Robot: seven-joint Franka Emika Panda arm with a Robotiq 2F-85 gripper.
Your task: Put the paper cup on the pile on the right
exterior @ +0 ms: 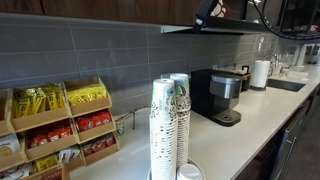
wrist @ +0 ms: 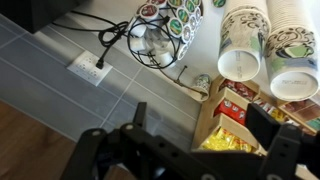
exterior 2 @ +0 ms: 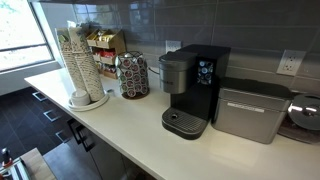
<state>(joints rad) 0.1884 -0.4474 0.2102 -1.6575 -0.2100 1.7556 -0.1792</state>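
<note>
Two tall piles of patterned paper cups stand side by side on the counter, in both exterior views (exterior: 163, 125) (exterior 2: 72, 62). In the wrist view I look at the closed bottoms of their top cups, one pile (wrist: 238, 50) beside the other (wrist: 292, 62). My gripper (wrist: 200, 120) is open and empty, high above the counter, with its dark fingers at the lower edge of the wrist view, apart from the cups. Part of the arm (exterior: 213, 11) shows at the top of an exterior view. A single loose cup shows.
The piles stand on a white tray (exterior 2: 88, 101). A wooden snack rack (exterior: 60, 125) (wrist: 232, 108) and a wire pod carousel (exterior 2: 132, 75) (wrist: 165, 25) stand beside them. A black coffee machine (exterior 2: 190, 90) (exterior: 220, 95), a silver box (exterior 2: 250, 110) and a wall outlet (wrist: 88, 68) are nearby.
</note>
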